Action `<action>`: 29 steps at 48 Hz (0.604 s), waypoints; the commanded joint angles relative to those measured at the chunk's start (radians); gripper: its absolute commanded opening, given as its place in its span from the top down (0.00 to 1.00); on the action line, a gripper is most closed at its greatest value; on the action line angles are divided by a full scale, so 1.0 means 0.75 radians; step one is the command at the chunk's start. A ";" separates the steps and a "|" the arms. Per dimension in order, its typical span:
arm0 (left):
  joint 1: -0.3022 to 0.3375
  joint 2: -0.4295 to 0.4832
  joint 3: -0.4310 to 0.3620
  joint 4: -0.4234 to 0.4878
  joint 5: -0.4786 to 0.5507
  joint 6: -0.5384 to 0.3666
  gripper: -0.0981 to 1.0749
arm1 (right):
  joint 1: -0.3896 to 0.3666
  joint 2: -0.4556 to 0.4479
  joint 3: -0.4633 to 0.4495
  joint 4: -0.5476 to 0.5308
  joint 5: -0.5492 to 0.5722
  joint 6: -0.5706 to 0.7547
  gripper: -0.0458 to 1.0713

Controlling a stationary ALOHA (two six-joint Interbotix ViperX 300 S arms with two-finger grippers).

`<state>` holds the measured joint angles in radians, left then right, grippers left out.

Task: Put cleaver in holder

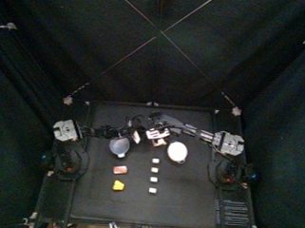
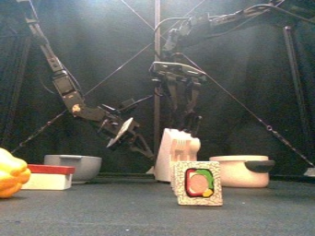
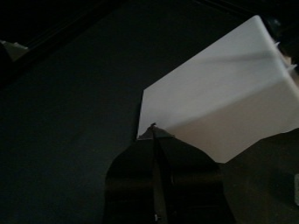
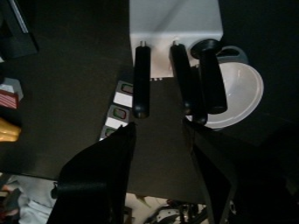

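Standing upright, pale holder (whitish, slotted top) beneath spread right pincer

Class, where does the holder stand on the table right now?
In the front view the holder stands upright mid-table, behind the small picture block, between the grey bowl on its left and the white dish on its right.
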<state>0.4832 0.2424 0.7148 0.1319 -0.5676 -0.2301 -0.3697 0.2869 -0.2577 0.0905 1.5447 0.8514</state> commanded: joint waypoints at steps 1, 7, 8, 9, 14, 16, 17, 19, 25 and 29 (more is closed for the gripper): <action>0.004 -0.072 0.006 0.004 -0.010 0.004 0.62 | 0.006 -0.045 -0.053 -0.006 0.002 -0.012 0.23; 0.006 -0.110 0.037 0.020 -0.016 0.004 0.62 | 0.010 -0.047 -0.065 -0.006 0.004 -0.025 0.23; 0.004 -0.117 0.041 0.022 -0.016 0.004 0.62 | 0.012 -0.047 -0.067 -0.006 0.002 -0.027 0.23; 0.004 -0.121 0.045 0.027 -0.016 0.004 0.62 | 0.014 -0.047 -0.072 -0.006 0.004 -0.027 0.23; 0.004 -0.143 0.070 0.045 -0.016 0.002 0.62 | 0.020 -0.063 -0.074 -0.033 0.002 -0.033 0.23; 0.006 -0.153 0.078 0.045 -0.016 0.002 0.62 | 0.027 -0.074 -0.067 -0.055 0.002 -0.033 0.23; 0.006 -0.160 0.082 0.047 -0.016 0.002 0.62 | 0.029 -0.082 -0.065 -0.065 0.004 -0.033 0.23; 0.006 -0.172 0.092 0.047 -0.016 0.002 0.62 | 0.035 -0.098 -0.059 -0.088 0.002 -0.031 0.23; 0.004 -0.207 0.117 0.049 -0.016 0.002 0.62 | 0.051 -0.157 -0.033 -0.133 -0.004 -0.018 0.23; 0.004 -0.227 0.131 0.057 -0.016 0.002 0.62 | 0.061 -0.194 -0.014 -0.151 -0.020 -0.016 0.23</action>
